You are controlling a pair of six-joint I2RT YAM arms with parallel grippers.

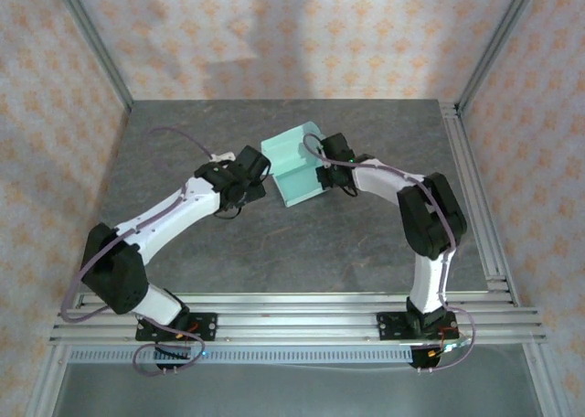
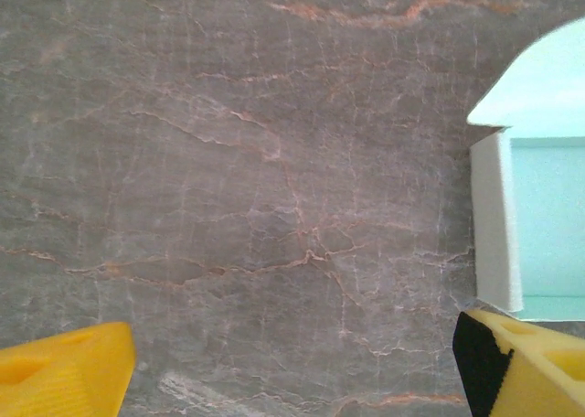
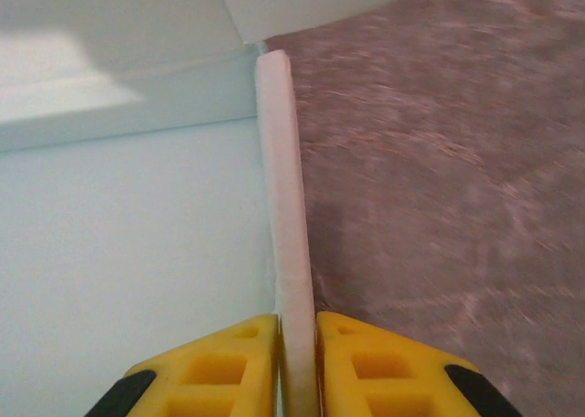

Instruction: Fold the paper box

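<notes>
At the near edge, both arm bases sit bolted to the rails (image 1: 292,312). From there the arms reach out over the grey table (image 1: 302,252) and bend in toward each other.

The left gripper (image 1: 254,172) hangs well above bare table with its jaws spread wide and nothing between them. In the left wrist view the gripper (image 2: 292,380) shows both yellow fingers, and the one on the view's right (image 2: 526,367) lies just beside a corner of the box (image 2: 539,216). I cannot tell whether it touches.

The right gripper (image 1: 326,175) is at the box's right side. In the right wrist view the gripper (image 3: 297,344) has its jaws nearly together, pinching a thin upright side wall (image 3: 285,207) of the box (image 3: 128,252). The wall stands on edge, with the pale floor of the card on the view's left and table on the right.

The box (image 1: 297,165) lies between the two grippers, past the table's middle toward the far side. It is partly folded, mint green, with a flap raised at its far end.

Beyond it stands the patterned back wall (image 1: 302,33).
</notes>
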